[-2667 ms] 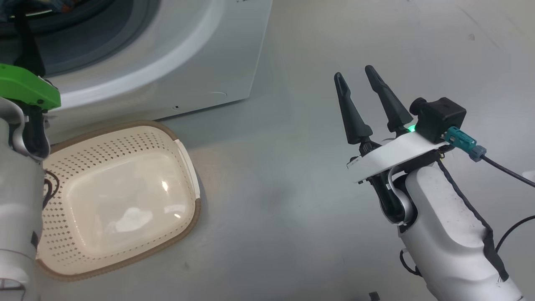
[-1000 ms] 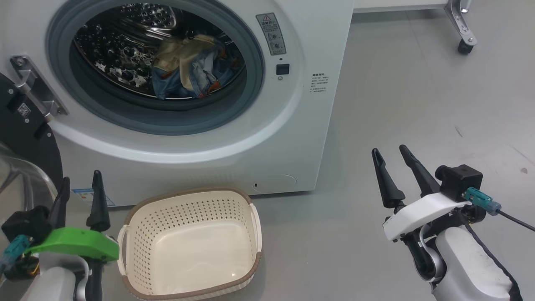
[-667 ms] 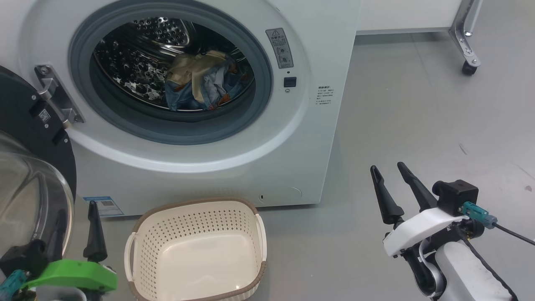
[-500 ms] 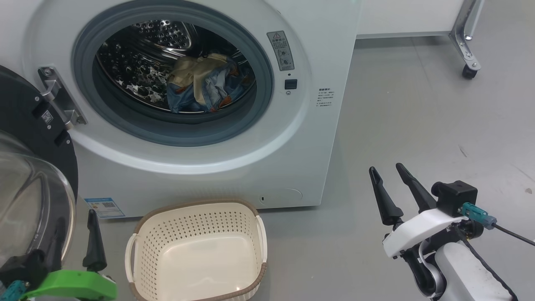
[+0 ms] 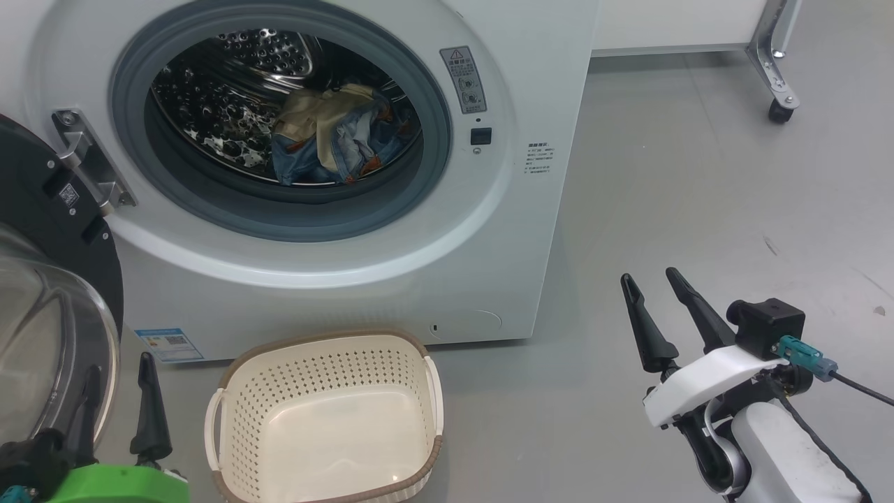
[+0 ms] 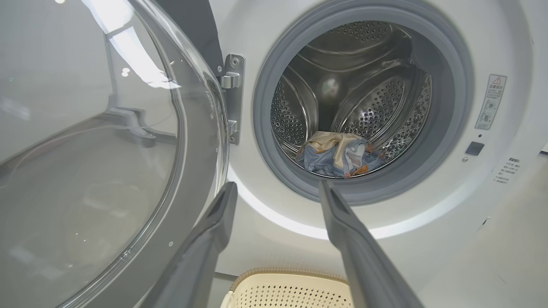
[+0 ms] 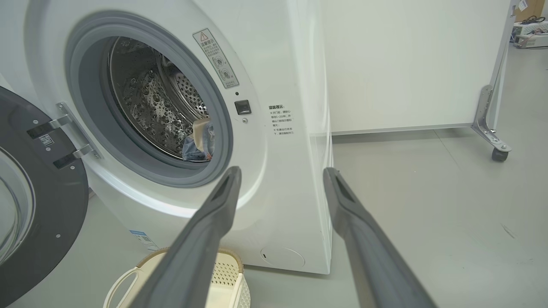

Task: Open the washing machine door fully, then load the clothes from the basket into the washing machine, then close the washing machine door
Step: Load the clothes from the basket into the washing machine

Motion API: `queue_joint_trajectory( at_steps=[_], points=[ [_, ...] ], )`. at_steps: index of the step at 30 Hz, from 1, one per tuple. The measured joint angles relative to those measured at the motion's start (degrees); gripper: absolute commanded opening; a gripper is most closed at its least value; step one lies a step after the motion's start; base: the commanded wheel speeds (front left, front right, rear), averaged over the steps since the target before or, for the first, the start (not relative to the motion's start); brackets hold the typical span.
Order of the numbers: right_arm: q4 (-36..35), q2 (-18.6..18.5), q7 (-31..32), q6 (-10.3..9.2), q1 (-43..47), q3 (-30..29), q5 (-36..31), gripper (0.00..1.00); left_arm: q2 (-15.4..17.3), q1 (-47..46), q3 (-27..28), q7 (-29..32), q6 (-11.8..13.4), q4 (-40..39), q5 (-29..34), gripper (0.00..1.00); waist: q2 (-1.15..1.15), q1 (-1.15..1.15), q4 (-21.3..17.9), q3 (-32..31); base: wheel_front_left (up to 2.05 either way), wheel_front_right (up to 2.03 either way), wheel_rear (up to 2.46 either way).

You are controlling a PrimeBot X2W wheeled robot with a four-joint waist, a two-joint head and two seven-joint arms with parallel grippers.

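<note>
Head view: washing machine door (image 5: 38, 223) open left of basket (image 5: 321, 370); clothes (image 5: 335, 143) in drum (image 5: 209, 105) — both jaws wide, empty.

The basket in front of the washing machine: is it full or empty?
Empty. The basket shows its bare cream bottom, with nothing in it; the clothes lie in the drum of the washing machine.

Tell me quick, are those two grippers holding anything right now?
Left gripper: open, holding nothing.
Right gripper: open, holding nothing.
</note>
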Motion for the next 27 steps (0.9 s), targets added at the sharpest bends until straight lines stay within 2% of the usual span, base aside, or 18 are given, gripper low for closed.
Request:
queue_joint_trajectory(
  at_steps=[27],
  points=[
    [-0.2,-0.1,0.0,0.0,0.0,0.0,0.1,1.0,-0.4,3.3,1.5,0.0,-0.3,-3.9,0.5,1.0,0.0,0.0,0.1,0.4,-0.07,0.07,0.0]
  ],
)
